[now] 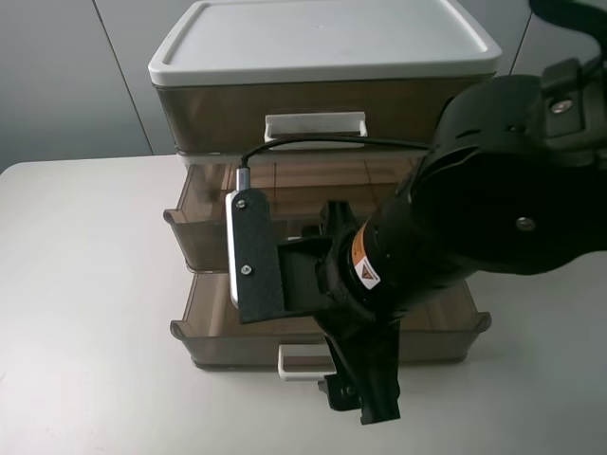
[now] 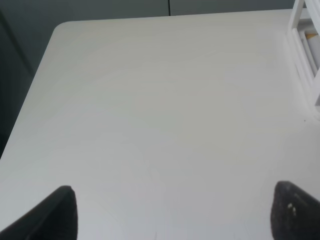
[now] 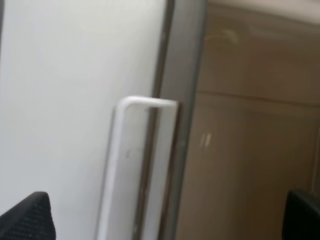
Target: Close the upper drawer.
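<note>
The upper drawer point(image 1: 202, 226), the smoky-brown middle tier of the chest, stands pulled partly out. Its white handle is hidden behind my right arm. My right gripper point(image 1: 363, 396) hangs low in front of the chest, beside the lowest drawer's white handle point(image 1: 302, 362). In the right wrist view the right gripper point(image 3: 165, 220) is open, its fingertips point(image 3: 27, 217) wide apart. Between them are a white loop handle point(image 3: 120, 165) and a brown drawer front, apparently the lowest drawer's. My left gripper point(image 2: 172, 215) is open over bare table, away from the chest.
The top drawer point(image 1: 218, 114) under the white lid point(image 1: 322, 38) is shut. The lowest drawer point(image 1: 213, 327) is pulled out further than the upper one. The chest stands on a white table point(image 1: 85, 313). A white frame point(image 2: 306, 55) shows at the left wrist view's edge.
</note>
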### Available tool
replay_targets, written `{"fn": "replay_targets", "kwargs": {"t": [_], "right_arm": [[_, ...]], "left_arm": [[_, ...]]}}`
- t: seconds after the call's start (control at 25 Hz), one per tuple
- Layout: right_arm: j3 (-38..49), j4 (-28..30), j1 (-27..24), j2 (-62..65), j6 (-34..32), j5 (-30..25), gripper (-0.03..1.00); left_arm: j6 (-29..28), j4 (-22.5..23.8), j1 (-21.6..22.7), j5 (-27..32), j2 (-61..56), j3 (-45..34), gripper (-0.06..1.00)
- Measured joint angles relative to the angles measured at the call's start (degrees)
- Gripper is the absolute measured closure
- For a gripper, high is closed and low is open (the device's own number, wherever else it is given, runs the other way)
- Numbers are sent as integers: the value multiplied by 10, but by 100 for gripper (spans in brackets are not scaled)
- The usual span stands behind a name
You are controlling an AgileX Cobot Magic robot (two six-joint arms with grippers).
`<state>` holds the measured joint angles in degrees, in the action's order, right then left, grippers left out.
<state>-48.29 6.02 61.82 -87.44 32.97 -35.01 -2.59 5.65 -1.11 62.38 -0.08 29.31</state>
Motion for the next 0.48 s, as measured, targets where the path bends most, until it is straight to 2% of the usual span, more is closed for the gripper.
{"fn": "replay_targets", "kwargs": {"t": [0.48], "right_arm": [[0,60,-35,-22,1,53,28]], "left_arm": [[1,0,0,0,0,0,20]]}}
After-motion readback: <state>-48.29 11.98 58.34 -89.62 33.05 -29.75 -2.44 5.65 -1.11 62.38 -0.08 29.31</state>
